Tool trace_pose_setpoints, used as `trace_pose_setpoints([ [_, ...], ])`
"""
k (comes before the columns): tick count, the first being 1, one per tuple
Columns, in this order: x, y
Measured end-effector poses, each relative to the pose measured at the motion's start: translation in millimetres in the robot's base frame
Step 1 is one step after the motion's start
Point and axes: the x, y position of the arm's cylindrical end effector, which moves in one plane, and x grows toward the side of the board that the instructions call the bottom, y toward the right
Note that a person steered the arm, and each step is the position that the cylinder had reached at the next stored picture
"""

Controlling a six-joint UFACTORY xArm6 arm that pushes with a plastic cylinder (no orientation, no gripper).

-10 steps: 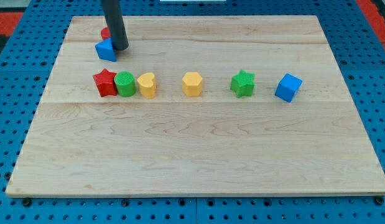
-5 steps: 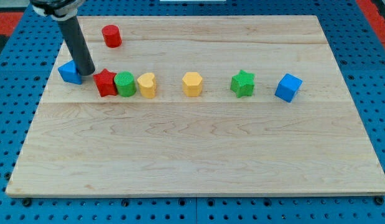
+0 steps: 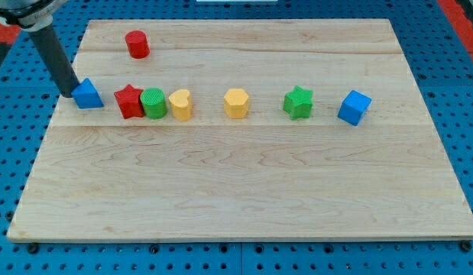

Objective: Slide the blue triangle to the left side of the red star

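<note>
The blue triangle [image 3: 87, 94] lies near the board's left edge, a short gap to the left of the red star [image 3: 129, 101]. My tip [image 3: 70, 93] rests at the triangle's left side, touching or nearly touching it, with the dark rod rising up and to the left. The red star stands at the left end of a row, pressed against a green cylinder [image 3: 153, 103].
The row continues rightward with a yellow heart-like block [image 3: 180, 105], a yellow hexagon [image 3: 236, 103], a green star [image 3: 298, 102] and a blue cube [image 3: 354, 107]. A red cylinder [image 3: 137, 43] sits near the view's top left. The wooden board [image 3: 244, 183] lies on a blue pegboard.
My tip pushed the blue triangle from beside the red cylinder down and left, then swung round from the triangle's right to its left. The triangle now sits slightly nearer the red star.
</note>
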Motion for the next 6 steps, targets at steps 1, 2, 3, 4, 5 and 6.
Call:
trace_pose_setpoints([
  [1,-3.6,7.2],
  [2,-15.0,25.7],
  [3,3.7,28.9],
  [4,6.6,11.9],
  [5,20.6,-9.0],
  [6,32.6,5.6],
])
